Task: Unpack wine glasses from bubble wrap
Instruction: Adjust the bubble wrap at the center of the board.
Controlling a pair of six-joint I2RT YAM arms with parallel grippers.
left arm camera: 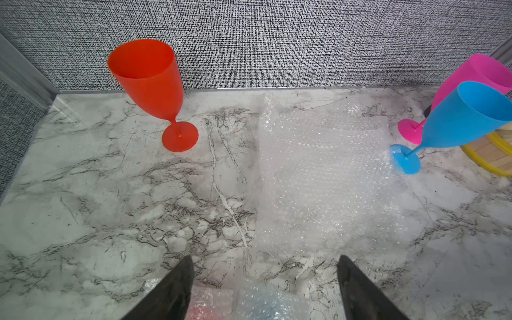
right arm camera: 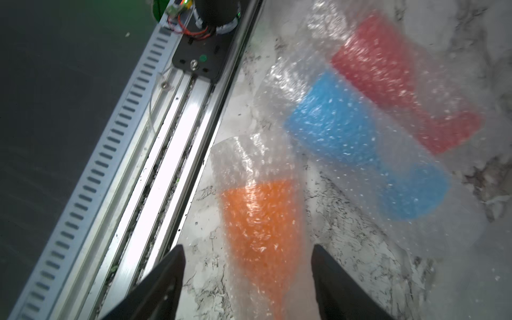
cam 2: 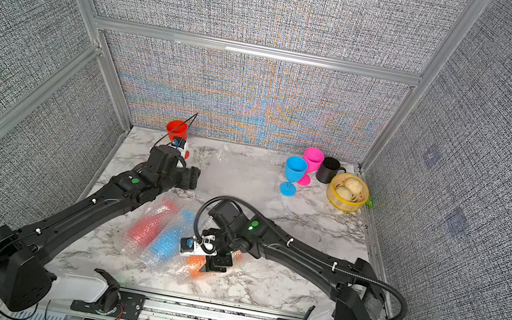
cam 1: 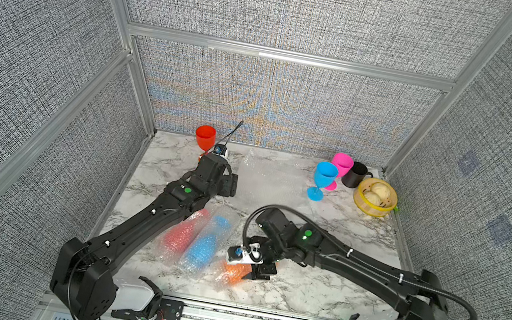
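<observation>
Three wine glasses stand unwrapped at the back: a red one (cam 1: 205,137) on the left, a blue one (cam 1: 324,180) and a pink one (cam 1: 340,165) on the right. A loose bubble wrap sheet (left arm camera: 318,180) lies flat between them. Near the front, three more lie side by side in bubble wrap: red (cam 1: 180,236), blue (cam 1: 205,246) and orange (right arm camera: 257,221). My right gripper (right arm camera: 248,248) is open and straddles the narrow end of the orange bundle, its fingers clear of the wrap on both sides. My left gripper (left arm camera: 265,259) is open and empty above the marble, just beyond the wrapped red and blue glasses.
A black mug (cam 1: 355,175) and a yellow-rimmed bamboo steamer (cam 1: 376,198) with buns sit in the back right corner beside the pink glass. Grey fabric walls close three sides. The metal rail (right arm camera: 166,155) runs along the front edge, close to the orange bundle.
</observation>
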